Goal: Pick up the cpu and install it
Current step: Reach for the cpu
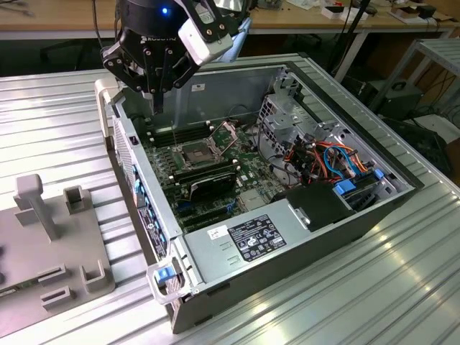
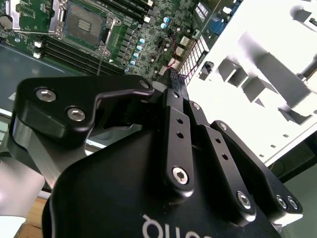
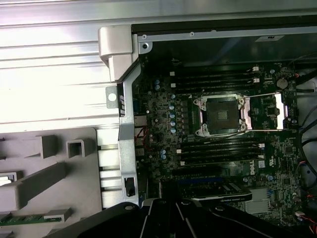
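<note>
The open computer case lies on its side on the ribbed metal table. On its green motherboard the square black socket stands bare, its metal load frame swung up and open. In both wrist views the socket shows its pins uncovered. My gripper hangs over the case's wall at the exterior view's left, above and to the left of the socket. It looks shut, with nothing seen between its fingers. The cpu is in the grey fixture, at the first wrist view's left edge.
Black RAM sticks lie beside the socket. A power supply, a drive cage and coloured cables fill the case toward the exterior view's right. A grey parts fixture with posts and slots sits left of the case.
</note>
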`<act>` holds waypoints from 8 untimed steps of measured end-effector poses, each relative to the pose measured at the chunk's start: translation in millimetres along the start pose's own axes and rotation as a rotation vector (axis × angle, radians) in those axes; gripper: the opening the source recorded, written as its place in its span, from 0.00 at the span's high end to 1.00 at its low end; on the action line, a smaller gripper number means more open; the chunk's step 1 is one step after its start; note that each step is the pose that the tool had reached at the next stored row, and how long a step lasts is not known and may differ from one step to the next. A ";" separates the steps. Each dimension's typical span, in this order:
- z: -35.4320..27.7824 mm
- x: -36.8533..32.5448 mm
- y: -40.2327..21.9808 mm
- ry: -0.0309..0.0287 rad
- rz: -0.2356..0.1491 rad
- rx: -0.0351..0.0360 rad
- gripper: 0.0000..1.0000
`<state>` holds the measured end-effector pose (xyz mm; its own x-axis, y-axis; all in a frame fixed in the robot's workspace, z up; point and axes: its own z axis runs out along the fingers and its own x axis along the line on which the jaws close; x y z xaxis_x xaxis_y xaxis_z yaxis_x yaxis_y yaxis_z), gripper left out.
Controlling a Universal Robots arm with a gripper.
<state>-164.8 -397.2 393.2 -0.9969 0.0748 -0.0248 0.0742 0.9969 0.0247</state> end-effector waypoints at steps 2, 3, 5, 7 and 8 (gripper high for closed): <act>0.0 0.5 0.0 0.0000 0.000 0.0000 0.89; 0.0 0.8 0.0 0.0001 0.000 -0.0002 0.89; -0.1 3.5 -0.3 0.0000 0.000 0.0001 0.89; -0.1 6.4 -0.5 0.0000 0.000 0.0000 0.89; -0.2 7.9 -0.6 0.0000 0.000 0.0000 0.89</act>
<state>-172.6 -397.2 393.1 -0.9969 0.0748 -0.0248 0.0742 0.9969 0.0248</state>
